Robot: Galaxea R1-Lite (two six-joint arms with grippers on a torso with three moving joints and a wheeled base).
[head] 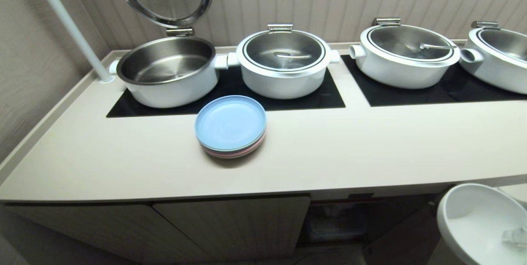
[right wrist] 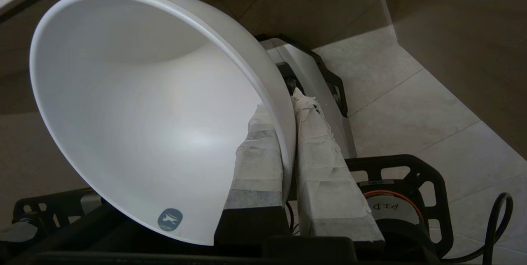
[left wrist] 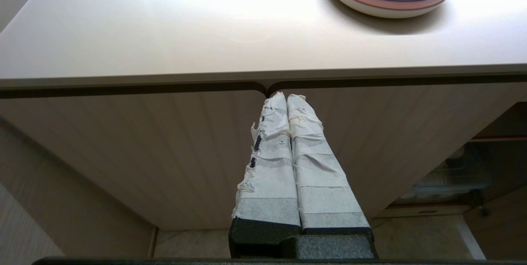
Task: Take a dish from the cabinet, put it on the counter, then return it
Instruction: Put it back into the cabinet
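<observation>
The dish [head: 473, 215] is a glossy white bowl, held in the air at the lower right, below and in front of the counter [head: 370, 145]. My right gripper [right wrist: 284, 104] is shut on the dish [right wrist: 144, 112], one taped finger inside its rim and one outside. The bowl is tilted on its side. The cabinet [head: 230, 224] under the counter has ribbed beige doors and an open compartment [head: 337, 219] to their right. My left gripper [left wrist: 287, 98] is shut and empty, parked in front of the cabinet doors [left wrist: 144, 154].
A stack of blue and pink plates [head: 230, 126] sits mid-counter. Behind it, on black hob panels [head: 321, 96], stand an open steel pot [head: 169, 71] and several lidded pots [head: 284, 61]. A white pole [head: 70, 26] rises at the far left corner.
</observation>
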